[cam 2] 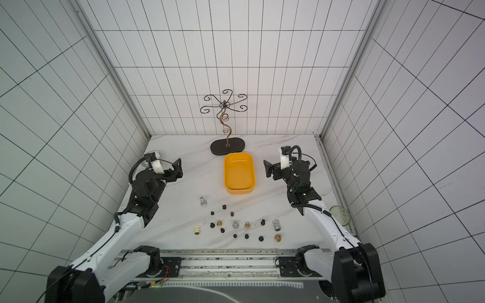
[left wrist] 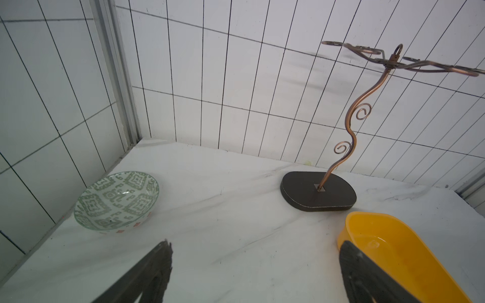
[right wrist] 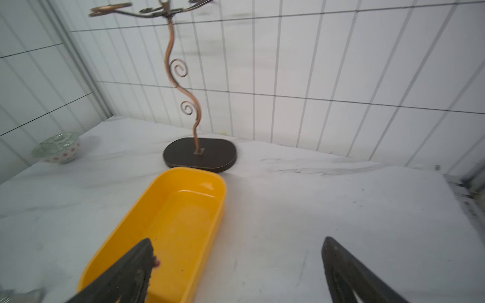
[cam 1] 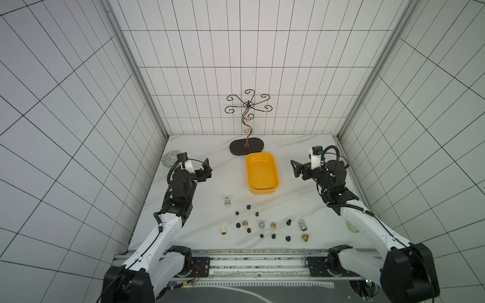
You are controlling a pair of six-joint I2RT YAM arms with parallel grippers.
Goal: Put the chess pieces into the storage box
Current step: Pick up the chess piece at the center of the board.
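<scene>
Top views, we log chess pieces (cam 1: 261,224) lower centre, storage box (cam 1: 262,173) mid-frame, left tool (cam 1: 207,170) and right tool (cam 1: 296,170) both spread wide.

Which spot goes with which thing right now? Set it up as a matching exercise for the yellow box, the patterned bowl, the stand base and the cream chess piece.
Things:
1. yellow plastic storage box
2. green-patterned ceramic bowl
3. dark oval stand base
4. cream chess piece

Places:
A. farthest left of the scattered pieces
B. beside the left wall
C. empty, at the table's middle
D. just behind the box, near the back wall

Pairs: 1-C, 2-B, 3-D, 4-A
</scene>
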